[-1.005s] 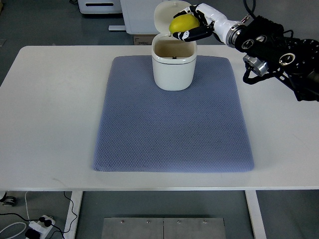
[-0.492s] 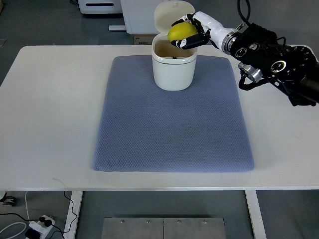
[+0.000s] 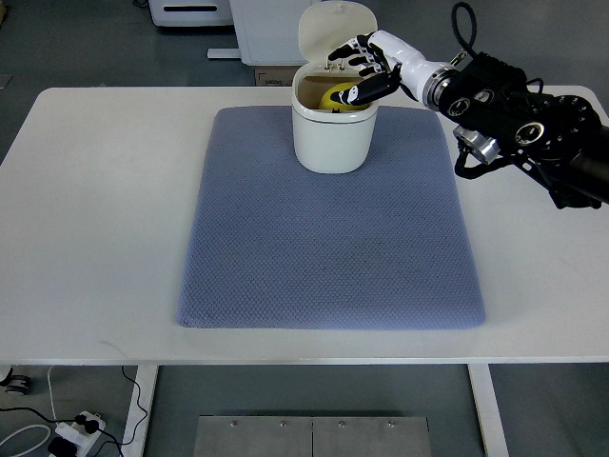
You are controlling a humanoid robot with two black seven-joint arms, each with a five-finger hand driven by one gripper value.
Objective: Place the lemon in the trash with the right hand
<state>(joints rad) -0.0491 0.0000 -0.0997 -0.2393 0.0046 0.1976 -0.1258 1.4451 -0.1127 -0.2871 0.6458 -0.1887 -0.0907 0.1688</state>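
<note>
A white trash bin with its lid flipped up stands at the far edge of the blue-grey mat. The yellow lemon lies inside the bin, only partly visible below the rim. My right hand hovers over the bin's opening with fingers spread, holding nothing. Its arm comes in from the right edge. The left arm is out of view.
The mat lies on a white table. White equipment and a cardboard box stand on the floor behind the table's far edge.
The right hand moved slightly left over the bin and opened its fingers. The lemon left the hand and dropped into the bin.
</note>
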